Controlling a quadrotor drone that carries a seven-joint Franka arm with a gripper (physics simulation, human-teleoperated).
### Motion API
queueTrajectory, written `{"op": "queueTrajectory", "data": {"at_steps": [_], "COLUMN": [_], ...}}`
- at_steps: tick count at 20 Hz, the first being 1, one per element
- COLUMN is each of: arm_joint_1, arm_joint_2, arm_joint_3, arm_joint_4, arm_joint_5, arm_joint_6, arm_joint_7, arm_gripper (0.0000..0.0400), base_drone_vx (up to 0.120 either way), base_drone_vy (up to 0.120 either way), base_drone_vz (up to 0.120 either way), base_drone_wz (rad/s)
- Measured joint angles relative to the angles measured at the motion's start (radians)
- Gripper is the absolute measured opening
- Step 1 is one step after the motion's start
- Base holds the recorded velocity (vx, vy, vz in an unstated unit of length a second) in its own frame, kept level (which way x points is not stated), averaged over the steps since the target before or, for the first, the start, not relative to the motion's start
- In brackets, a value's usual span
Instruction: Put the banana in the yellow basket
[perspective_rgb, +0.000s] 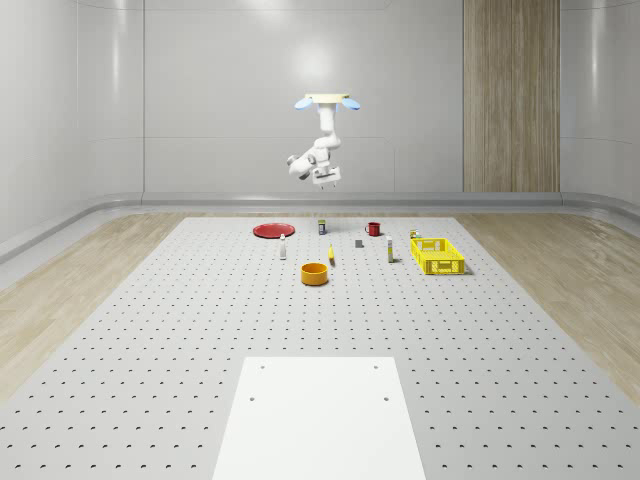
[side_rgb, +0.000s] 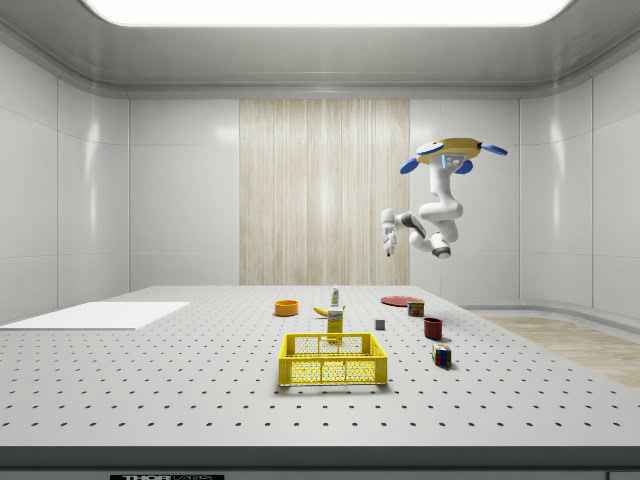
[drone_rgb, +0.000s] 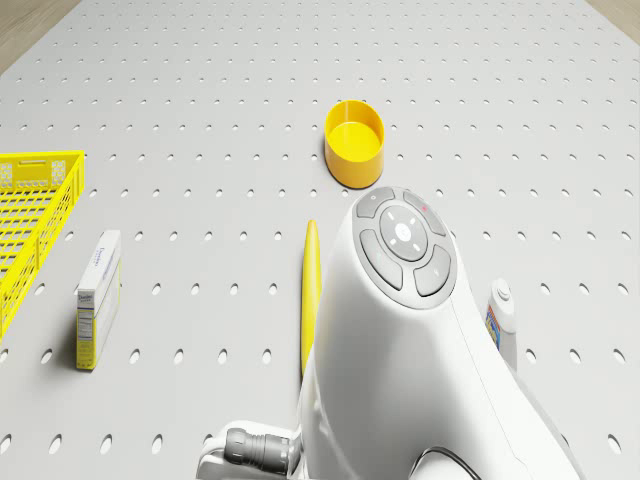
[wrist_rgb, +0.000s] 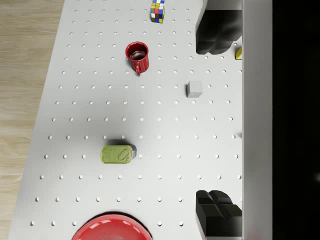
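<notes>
The banana (drone_rgb: 310, 295) lies on the perforated worktop (perspective_rgb: 200, 330) beside the orange bowl (perspective_rgb: 314, 273), well apart from the yellow basket (perspective_rgb: 437, 254). The drone (perspective_rgb: 326, 101) hovers high above the worktop's far part, its hand (wrist_rgb: 216, 120) released and empty over the green can (wrist_rgb: 118, 154) and red mug (wrist_rgb: 137, 56).

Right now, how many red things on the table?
2. A red plate at the far edge, toward the whole-scene view's left, and a red mug in the same far row, toward the basket. Small items could hide more.
</notes>
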Motion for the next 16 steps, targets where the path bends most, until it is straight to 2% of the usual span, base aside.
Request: {"op": "queueTrajectory", "data": {"at_steps": [3,11,16], "arm_joint_1": [-0.060,-0.136,-0.157], "arm_joint_2": [-0.026,-0.081,-0.110], "arm_joint_3": [0.029,0.069,0.083], "arm_joint_4": [-0.008,-0.012,-0.011], "arm_joint_5": [-0.026,-0.036,-0.026], "arm_joint_6": [-0.021,-0.022,-0.005], "arm_joint_7": [0.039,0.093,0.110], "arm_gripper": [0.0400,0.0400,0.0400], "base_drone_vx": [0.120,0.120,0.008], "base_drone_vy": [-0.093,0.000,0.000], "base_drone_vz": [-0.120,-0.015,-0.120], "base_drone_wz": [0.000,0.000,0.000]}}
